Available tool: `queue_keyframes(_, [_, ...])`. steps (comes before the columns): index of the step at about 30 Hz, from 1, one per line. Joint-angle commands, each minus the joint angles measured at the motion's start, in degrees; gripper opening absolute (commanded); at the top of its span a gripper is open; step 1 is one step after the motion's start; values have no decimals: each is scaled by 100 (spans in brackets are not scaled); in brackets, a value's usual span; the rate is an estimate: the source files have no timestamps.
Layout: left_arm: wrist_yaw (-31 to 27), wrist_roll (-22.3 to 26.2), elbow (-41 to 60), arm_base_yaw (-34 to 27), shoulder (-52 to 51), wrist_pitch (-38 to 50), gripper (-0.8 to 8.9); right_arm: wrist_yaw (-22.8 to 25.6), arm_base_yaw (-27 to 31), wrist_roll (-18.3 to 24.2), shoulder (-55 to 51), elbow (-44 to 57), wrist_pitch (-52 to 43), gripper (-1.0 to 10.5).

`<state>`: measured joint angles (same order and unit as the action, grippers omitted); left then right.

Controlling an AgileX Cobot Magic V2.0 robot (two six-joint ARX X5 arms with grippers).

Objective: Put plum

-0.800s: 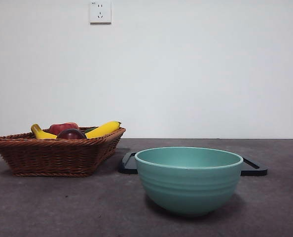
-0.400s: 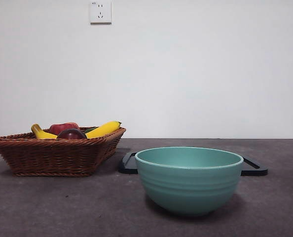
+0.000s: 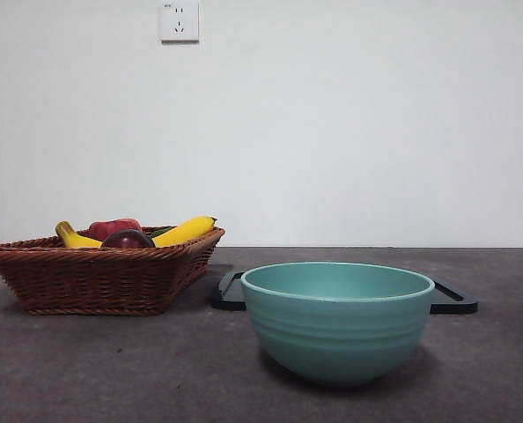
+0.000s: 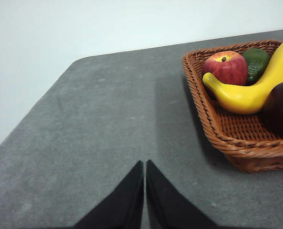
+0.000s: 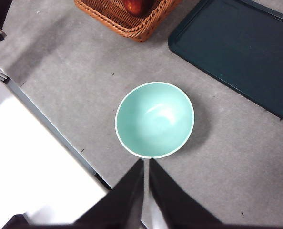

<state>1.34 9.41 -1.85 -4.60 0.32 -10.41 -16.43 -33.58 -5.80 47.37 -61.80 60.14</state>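
Note:
The plum [image 3: 127, 239] is dark maroon and lies in the wicker basket [image 3: 94, 278] at the left of the table, in front of a red apple [image 3: 114, 227]. In the left wrist view the plum [image 4: 280, 107] shows at the picture's edge beside a yellow banana [image 4: 251, 90]. My left gripper [image 4: 145, 191] is shut and empty above bare table, apart from the basket [image 4: 237, 143]. My right gripper [image 5: 146, 186] is shut and empty, high above the teal bowl [image 5: 154, 119]. Neither gripper shows in the front view.
The teal bowl [image 3: 336, 322] stands at the front centre. A dark flat tray [image 3: 455, 300] lies behind it, right of the basket. The basket also holds a second banana [image 3: 184, 231] and a green fruit [image 4: 256, 62]. The table's edge [image 5: 51, 126] runs near the bowl.

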Motion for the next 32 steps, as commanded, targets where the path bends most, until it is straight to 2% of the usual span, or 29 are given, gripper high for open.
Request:
queue_keyframes(1, [-20,22,120,-11,-13,-39,8,-7,-31,48,39,-90,-57,8])
queue_keyframes(12, [-20,22,120,-11,-13,-39,8,0,-26,55,-70,-90,-57,8])
queue_keyframes(16, [-20,22,120,-11,-13,-39,8,15,339,564,-323,-66,-184,8])
queue_keyframes(19, [-20,22,120,-11,-13,-39,8,13,927,844,-728,181,-710,8])
queue_keyframes(25, [-20,22,120,-11,-13,-39,8,24,2153,1097,-1895,1563,-2264,8])
queue_keyframes(27, [-20,22,120,-11,-13,-39,8,37,2507,1279,-2505,2549,-3220,8])
queue_keyframes(30, [-20,22,120,-11,-13,-39,8,72,2743,1429,-3346,3891,-4284,8])
queue_keyframes(32, [-17,22,120,-11,-13,-39,8,262,2763,1427,-3624,4358,-4601,8])
